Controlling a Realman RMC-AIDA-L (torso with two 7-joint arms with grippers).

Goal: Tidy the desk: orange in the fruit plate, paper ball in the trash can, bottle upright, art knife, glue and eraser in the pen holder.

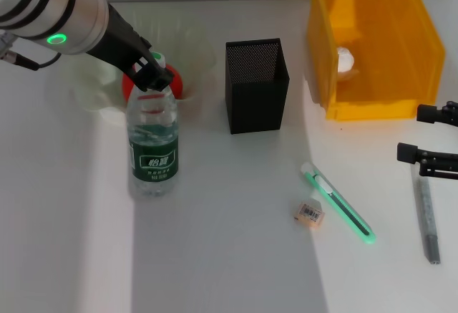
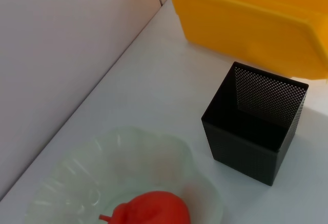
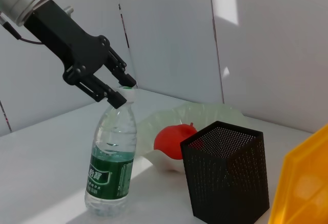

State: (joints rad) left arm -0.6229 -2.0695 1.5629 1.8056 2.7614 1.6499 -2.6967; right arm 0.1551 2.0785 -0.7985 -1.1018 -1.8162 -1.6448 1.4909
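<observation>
The bottle is tilted; it also shows in the right wrist view. My left gripper is shut on its white cap, as the right wrist view shows. The orange lies in the fruit plate behind the bottle. The paper ball lies in the trash can. The art knife, eraser and glue lie on the desk right of the pen holder. My right gripper is open and empty above the glue.
The left wrist view shows the orange in the fruit plate, the empty pen holder and the trash can. A white wall runs along the desk's far edge.
</observation>
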